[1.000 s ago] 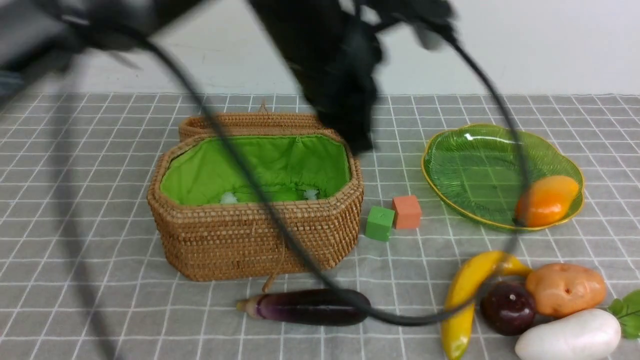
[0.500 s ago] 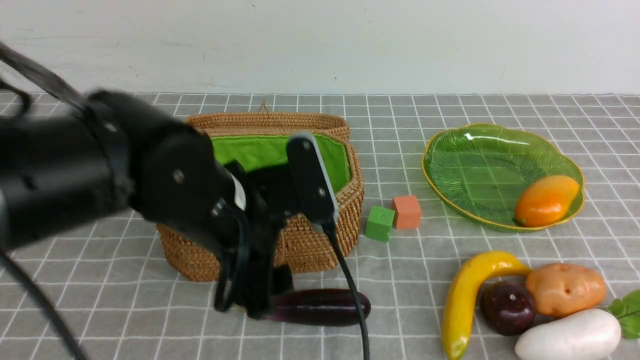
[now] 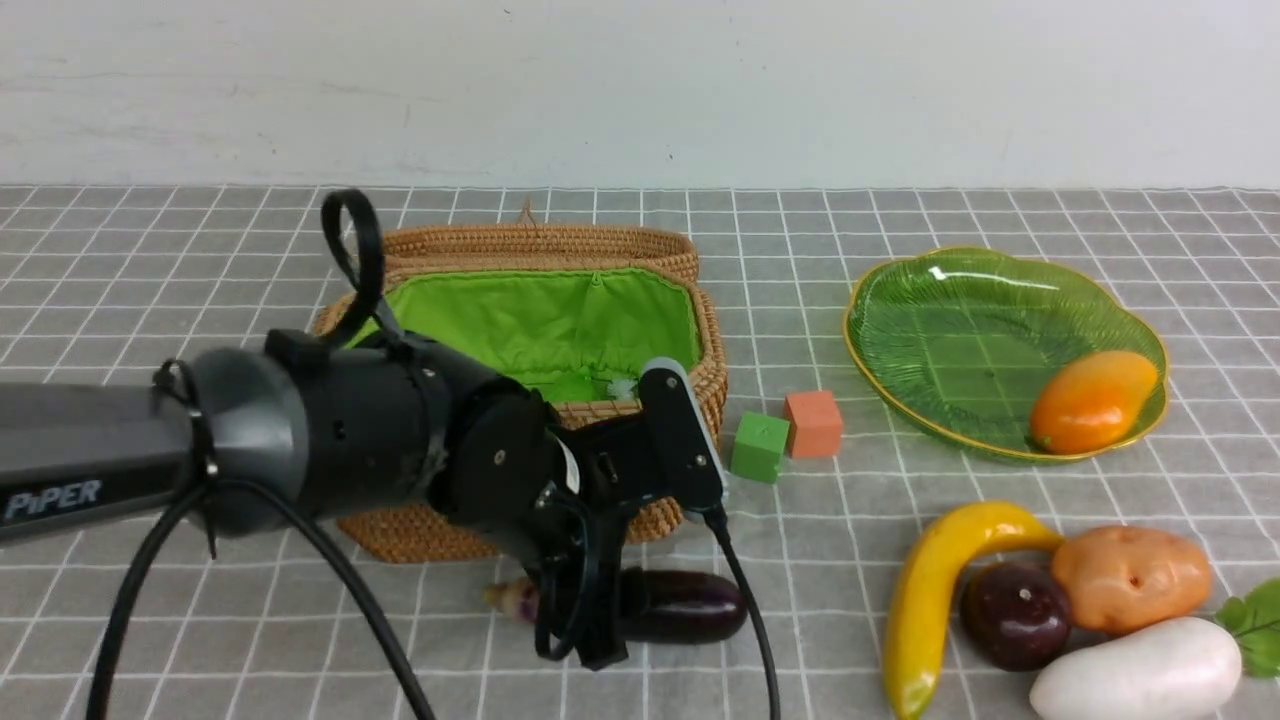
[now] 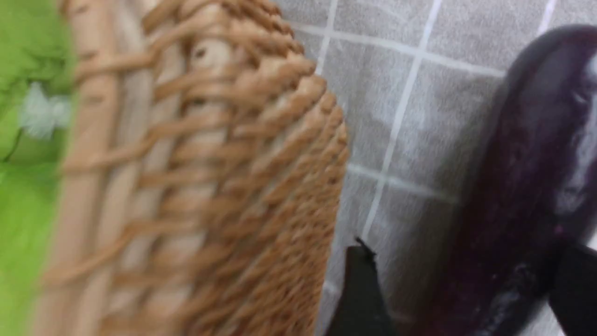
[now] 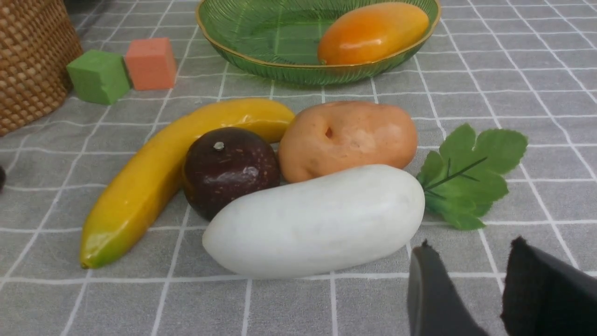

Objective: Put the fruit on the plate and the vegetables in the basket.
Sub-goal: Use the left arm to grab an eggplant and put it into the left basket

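The left gripper [image 4: 468,289] stood just in front of the basket [image 3: 705,340], on the robot's side, with its jaws apart and astride the eggplant [image 3: 685,605]. One fingertip [image 4: 364,289] showed a gap to the eggplant's skin, so no firm hold was observed. The eggplant lay flat on the cloth, close along the basket's front wall. The basket lid was open, exposing the green lining.

To the right of the basket sat the plate [image 3: 900,300], with the mango [image 3: 1093,400] resting in it. A green cube [image 3: 759,447] and an orange cube [image 3: 813,424] touched each other between basket and plate. Further right of the basket and nearer the robot, the banana [image 3: 930,600], purple fruit [image 3: 1015,615], potato [image 3: 1130,578] and radish [image 3: 1135,672] lay clustered together.

The right gripper [image 5: 471,261] was beside the radish, partly open and empty.
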You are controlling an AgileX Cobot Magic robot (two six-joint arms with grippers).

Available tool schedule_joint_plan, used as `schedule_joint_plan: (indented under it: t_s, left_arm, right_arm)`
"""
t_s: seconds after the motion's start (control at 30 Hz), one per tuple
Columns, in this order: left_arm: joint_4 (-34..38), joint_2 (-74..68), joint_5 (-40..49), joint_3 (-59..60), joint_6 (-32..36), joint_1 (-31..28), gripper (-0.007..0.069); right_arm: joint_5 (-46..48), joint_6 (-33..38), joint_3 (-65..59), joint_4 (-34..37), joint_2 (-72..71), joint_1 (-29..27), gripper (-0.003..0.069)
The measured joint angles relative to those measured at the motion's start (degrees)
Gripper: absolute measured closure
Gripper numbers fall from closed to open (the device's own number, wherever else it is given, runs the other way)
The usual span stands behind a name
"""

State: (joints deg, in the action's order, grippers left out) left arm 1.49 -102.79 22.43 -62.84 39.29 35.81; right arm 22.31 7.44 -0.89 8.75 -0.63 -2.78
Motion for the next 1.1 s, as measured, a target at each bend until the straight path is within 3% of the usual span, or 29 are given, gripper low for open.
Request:
schedule_joint_plan:
  t_s: [0.33,0.7,1.1]
  left_arm:
    - [0.1,-2.7,-0.3,0.1,0.1,0.1,0.0286]
    - [0.1,-1.4,5.0,-0.1,0.1,0.0,0.0287]
    - [1.7,5.0,24.1,-7.9,2.7,0.0,0.0288]
  right_arm:
    - [0.0,0.0,0.0,0.0,0.0,0.0,0.0417]
    - [0.0,0.0,0.0,0.0,0.0,0.0,0.0417]
    - [0.0,0.0,0.0,0.0,0.0,0.0,0.0417]
